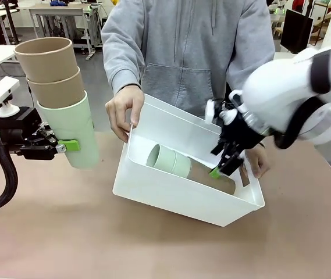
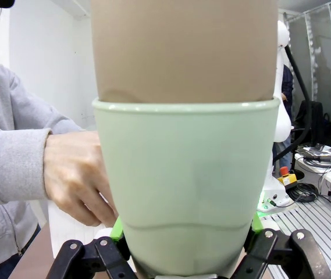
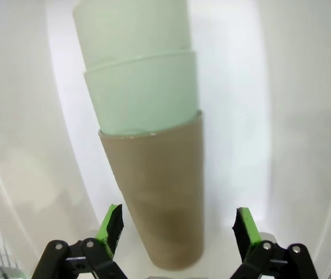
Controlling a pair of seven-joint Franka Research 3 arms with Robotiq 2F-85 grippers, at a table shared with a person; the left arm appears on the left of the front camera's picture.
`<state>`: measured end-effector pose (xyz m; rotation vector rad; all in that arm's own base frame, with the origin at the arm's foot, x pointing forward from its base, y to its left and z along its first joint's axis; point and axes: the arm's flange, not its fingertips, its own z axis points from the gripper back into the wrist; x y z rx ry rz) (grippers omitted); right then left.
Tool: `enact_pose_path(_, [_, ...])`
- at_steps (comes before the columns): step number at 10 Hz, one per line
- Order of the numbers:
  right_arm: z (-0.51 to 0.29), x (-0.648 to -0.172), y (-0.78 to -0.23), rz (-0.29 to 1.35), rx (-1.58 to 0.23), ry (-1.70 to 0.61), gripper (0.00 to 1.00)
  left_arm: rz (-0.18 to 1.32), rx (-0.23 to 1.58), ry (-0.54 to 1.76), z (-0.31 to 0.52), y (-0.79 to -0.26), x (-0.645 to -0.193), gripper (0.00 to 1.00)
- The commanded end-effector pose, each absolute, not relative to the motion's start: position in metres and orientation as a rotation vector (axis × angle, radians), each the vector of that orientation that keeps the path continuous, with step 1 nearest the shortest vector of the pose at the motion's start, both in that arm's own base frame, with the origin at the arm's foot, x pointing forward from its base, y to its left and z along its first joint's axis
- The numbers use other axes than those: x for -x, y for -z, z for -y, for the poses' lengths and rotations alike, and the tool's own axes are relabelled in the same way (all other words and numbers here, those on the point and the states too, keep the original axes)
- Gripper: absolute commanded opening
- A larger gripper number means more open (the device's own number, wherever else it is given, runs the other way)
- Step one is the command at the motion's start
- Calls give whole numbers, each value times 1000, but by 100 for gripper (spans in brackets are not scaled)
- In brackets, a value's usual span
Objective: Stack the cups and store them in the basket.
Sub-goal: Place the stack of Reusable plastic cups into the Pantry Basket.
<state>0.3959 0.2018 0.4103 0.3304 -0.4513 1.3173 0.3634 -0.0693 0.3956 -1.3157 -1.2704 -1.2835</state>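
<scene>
Held at the left, the left claw (image 1: 60,147) pinches the mint bottom cup of an upright stack (image 1: 60,99), two brown cups nested in it, raised above the counter (image 1: 165,244). Right of it the basket (image 1: 171,197) sits tilted, a person's hands (image 1: 124,113) gripping its two short ends. Inside lies a second stack (image 3: 148,157), two mint cups in a brown one, with the right claw (image 3: 177,229) spread either side of the brown cup, apart from it.
</scene>
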Motion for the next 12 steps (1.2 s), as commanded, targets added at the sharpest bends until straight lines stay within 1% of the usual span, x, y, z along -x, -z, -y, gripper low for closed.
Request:
enact_pose_path(1, [-162,-383,-439,476,-324,-1294,100,1286,1318,1293,69,-399,-363,85])
enact_pose_path(3, [-94,-366,-482,581,-391,-1207,100,1286,1318,1293,69,-399,-363,85])
enact_pose_path(4, [-60,-353,-500,664,-436,-1164,100,1286,1318,1293,69,-399,-363,85])
enact_pose_path(6, [5,-327,-522,806,-511,-1086,100,1286,1318,1293,69,-399,-363,85])
enact_pose_path(8, [46,-315,-527,902,-603,-1077,100,1286,1318,1293,69,-399,-363,85])
enact_pose_path(10, [63,-318,-519,937,-662,-1063,100,1286,1318,1293,69,-399,-363,85])
enact_pose_path(11, [58,-312,-537,902,-577,-1043,100,1286,1318,1293,69,-399,-363,85])
enact_pose_path(12, [58,-312,-537,902,-577,-1043,100,1286,1318,1293,69,-399,-363,85])
